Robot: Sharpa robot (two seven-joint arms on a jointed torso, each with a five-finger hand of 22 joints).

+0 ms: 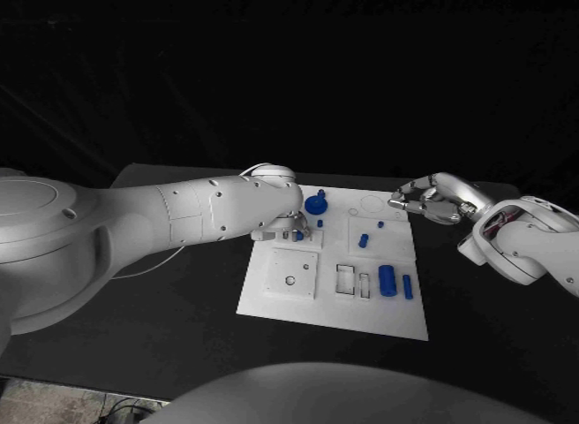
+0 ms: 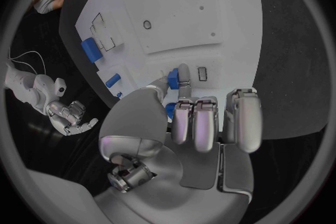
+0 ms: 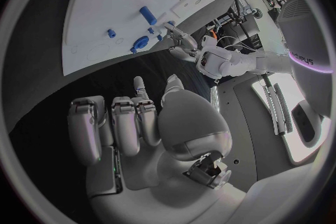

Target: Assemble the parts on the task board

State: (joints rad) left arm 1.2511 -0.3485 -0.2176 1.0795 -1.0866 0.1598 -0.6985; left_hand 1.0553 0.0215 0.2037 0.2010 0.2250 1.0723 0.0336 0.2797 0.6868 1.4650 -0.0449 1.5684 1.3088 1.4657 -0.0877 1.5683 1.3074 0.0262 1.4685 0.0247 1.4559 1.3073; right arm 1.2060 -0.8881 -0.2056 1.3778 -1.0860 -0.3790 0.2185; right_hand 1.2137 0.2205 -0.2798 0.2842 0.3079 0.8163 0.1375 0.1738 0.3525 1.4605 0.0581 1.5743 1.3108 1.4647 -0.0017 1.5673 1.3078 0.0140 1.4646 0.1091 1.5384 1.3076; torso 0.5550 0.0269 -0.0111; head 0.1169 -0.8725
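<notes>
The white task board lies in the middle of the black table. My left hand reaches over its far left corner. In the left wrist view this hand pinches a small blue part between thumb and one finger, above the board's surface, with the other fingers curled. My right hand hovers off the board's far right corner, fingers curled in on nothing. A round blue knob stands just beyond the left hand. A blue cylinder and a slim blue bar lie at the board's right side.
A short blue peg and a tiny blue piece stand mid-board. A square plate with a hole and two rectangular slots sit on the near half. Black table surrounds the board on all sides.
</notes>
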